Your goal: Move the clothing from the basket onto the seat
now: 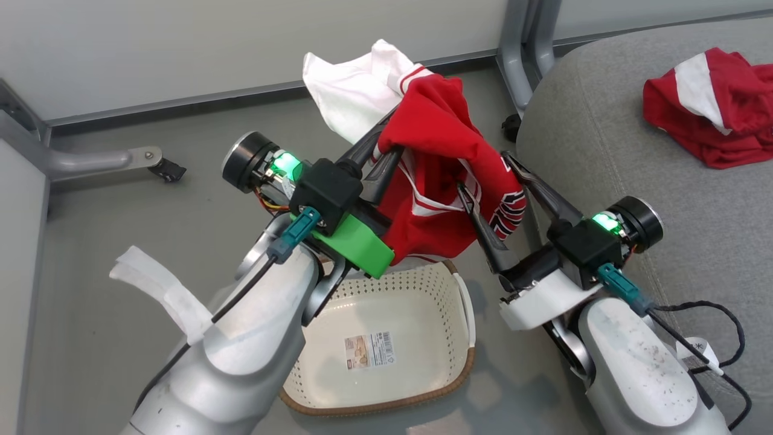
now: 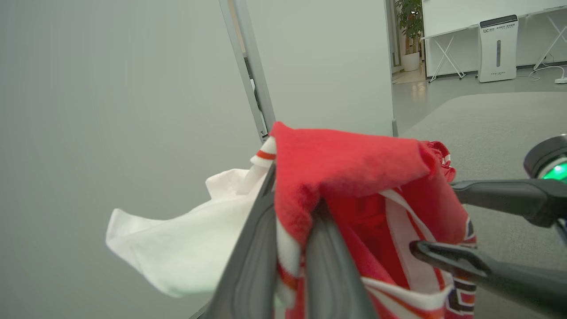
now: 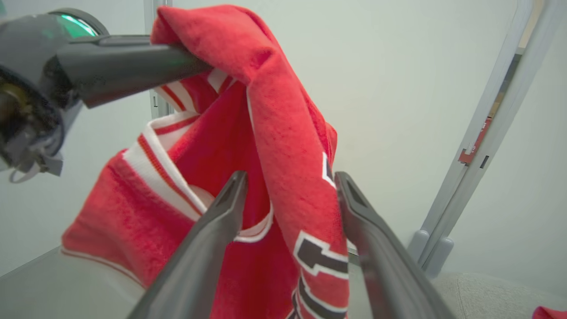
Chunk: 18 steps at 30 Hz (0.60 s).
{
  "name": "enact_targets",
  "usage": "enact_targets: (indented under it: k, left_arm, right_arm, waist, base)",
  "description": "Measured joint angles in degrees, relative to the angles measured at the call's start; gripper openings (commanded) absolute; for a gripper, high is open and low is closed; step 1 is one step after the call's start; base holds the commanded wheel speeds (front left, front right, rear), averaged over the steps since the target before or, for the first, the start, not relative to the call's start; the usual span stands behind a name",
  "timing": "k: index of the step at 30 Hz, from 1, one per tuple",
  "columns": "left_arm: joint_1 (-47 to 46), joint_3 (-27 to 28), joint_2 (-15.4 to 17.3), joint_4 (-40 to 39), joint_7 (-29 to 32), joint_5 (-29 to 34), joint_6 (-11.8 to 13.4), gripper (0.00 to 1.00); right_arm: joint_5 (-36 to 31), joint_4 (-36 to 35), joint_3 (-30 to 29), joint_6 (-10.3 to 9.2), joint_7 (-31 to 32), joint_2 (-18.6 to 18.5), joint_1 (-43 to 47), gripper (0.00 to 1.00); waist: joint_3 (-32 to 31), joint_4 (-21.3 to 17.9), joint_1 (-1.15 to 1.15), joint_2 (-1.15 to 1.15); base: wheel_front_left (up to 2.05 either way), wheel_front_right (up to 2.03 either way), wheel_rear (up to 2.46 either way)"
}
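- Left gripper is clamping the jersey over the basket; its hold may be slipping.
- Right gripper is gaping empty astride a fold; it may be snagging.

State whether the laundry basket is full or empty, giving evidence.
Empty: the basket shows a bare floor and label; the jersey hangs above it, and the other red garment lies on the seat.

— You get soft, even light from above; on the floor at six o'clock lie only pale shadows.
— Yes. In your wrist views the near fingers are blurred, and the jersey looks a little fuzzy.
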Motion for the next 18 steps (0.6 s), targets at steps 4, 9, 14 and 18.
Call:
enact_targets:
  k: [4, 9, 14, 18]
  left_arm:
    - [0.0, -0.59, -0.48, -0.14, 0.0, 0.19, -0.33, 0.0]
    - [0.0, -1.18, -0.97, -0.14, 0.0, 0.4, -0.56, 0.0]
    - [0.0, -1.57, -1.24, -0.21, 0.0, 0.41, -0.86, 0.0]
    - [0.01, -1.94, -1.43, -0.02, 0.0, 0.42, -0.99, 0.0]
  right_arm:
    - [-0.24, 3.38, 0.33, 0.0, 0.0, 0.09, -2.56, 1.0]
    - [-0.36, 6.73, 0.59, 0.0, 0.0, 0.63, -4.67, 1.0]
    - [0.23, 9.34, 0.43, 0.0, 0.0, 1.12, -5.67, 0.0]
    - [0.62, 10.06, 0.52, 0.0, 0.0, 1.42, -6.17, 0.0]
  waist:
    - [0.73, 0.77, 0.0, 0.0]
    - [1.58, 1.42, 0.0, 0.0]
    - [2.35, 1.69, 0.0, 0.0]
    - [2.87, 1.71, 0.0, 0.0]
  base:
    - [0.0, 0.0, 0.0]
    - [0.0, 0.0, 0.0]
    - [0.0, 0.0, 0.0]
    - [0.0, 0.0, 0.0]
